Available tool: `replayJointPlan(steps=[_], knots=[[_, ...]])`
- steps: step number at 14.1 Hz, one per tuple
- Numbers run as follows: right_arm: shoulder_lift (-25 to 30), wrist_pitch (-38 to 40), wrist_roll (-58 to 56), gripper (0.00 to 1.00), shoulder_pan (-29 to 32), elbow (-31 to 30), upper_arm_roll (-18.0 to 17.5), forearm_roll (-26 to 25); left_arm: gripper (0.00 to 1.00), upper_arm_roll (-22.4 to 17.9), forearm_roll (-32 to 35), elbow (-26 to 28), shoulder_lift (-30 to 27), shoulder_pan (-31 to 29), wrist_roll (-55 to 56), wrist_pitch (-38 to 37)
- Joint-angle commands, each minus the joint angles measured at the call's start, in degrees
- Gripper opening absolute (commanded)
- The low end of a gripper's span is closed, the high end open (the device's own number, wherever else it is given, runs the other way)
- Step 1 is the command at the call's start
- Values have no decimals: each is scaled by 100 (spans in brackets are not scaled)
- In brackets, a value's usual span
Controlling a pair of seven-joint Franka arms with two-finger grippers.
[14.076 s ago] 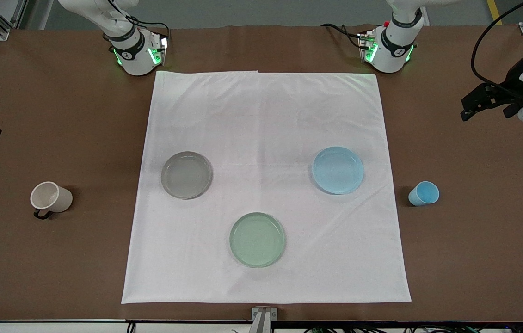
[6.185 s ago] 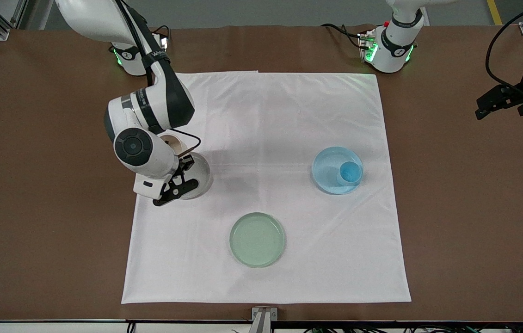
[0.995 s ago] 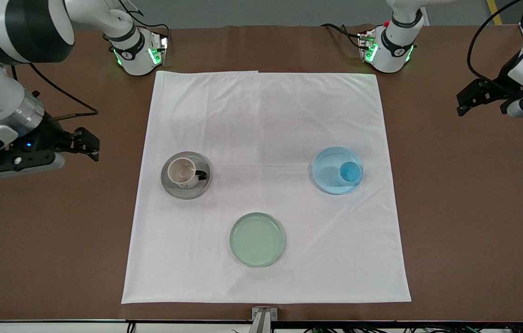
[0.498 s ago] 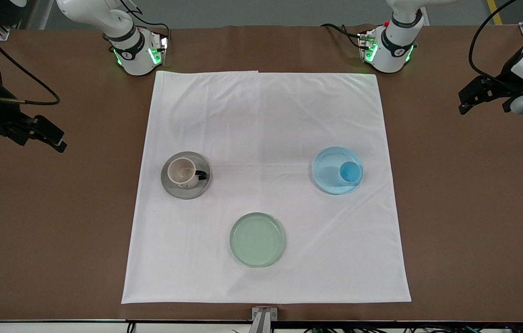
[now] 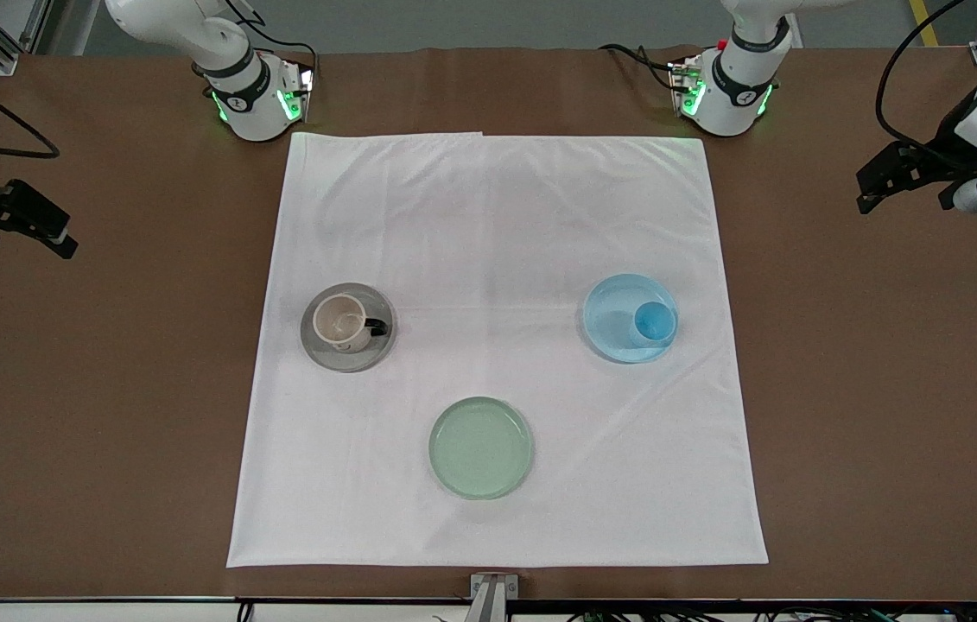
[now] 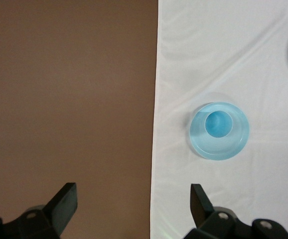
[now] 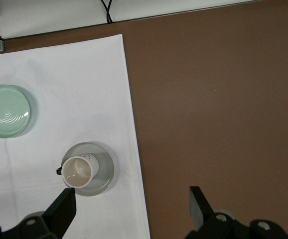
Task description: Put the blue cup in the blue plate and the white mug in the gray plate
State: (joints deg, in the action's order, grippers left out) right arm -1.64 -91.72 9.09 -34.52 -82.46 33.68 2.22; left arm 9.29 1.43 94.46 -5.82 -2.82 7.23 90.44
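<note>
The white mug (image 5: 340, 321) stands upright on the gray plate (image 5: 378, 345), with its black handle pointing toward the left arm's end. The blue cup (image 5: 654, 323) stands upright in the blue plate (image 5: 612, 309), off-centre toward the left arm's end. My right gripper (image 5: 22, 244) hangs open and empty over bare table at the right arm's end. My left gripper (image 5: 904, 206) hangs open and empty over bare table at the left arm's end. The left wrist view shows the blue cup (image 6: 218, 124) in the blue plate (image 6: 235, 144) past my left gripper (image 6: 133, 199). The right wrist view shows the white mug (image 7: 77, 172) on the gray plate (image 7: 104, 172) past my right gripper (image 7: 133, 201).
A pale green plate (image 5: 480, 447) lies empty on the white cloth (image 5: 497, 216), nearer to the front camera than the other two plates. Brown tabletop (image 5: 885, 415) borders the cloth on both ends. Both arm bases stand along the table's back edge.
My right arm has swung away from the gray plate toward its own end of the table and higher. The left arm, mug, cup and plates have stayed put.
</note>
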Motion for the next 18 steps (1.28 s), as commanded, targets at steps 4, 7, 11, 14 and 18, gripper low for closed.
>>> replayJointPlan(steps=[4,7,11,14,18], knots=[[23,84,-110,100,2859,81,-2643,-11,100,2,-125,2,-24,-17,-28,-36],[23,84,-118,100,3749,81,-3524,-11,100,2,-125,2,-42,-17,-28,-53],[23,84,-362,100,3778,81,-3553,-11,100,11,-125,2,-42,-17,-46,-53],[23,84,-812,100,3786,81,-3509,-38,100,11,-125,2,-68,-17,-55,-79],[23,84,-777,100,3786,81,-3518,-38,100,2,-327,2,-51,-26,60,-106]])
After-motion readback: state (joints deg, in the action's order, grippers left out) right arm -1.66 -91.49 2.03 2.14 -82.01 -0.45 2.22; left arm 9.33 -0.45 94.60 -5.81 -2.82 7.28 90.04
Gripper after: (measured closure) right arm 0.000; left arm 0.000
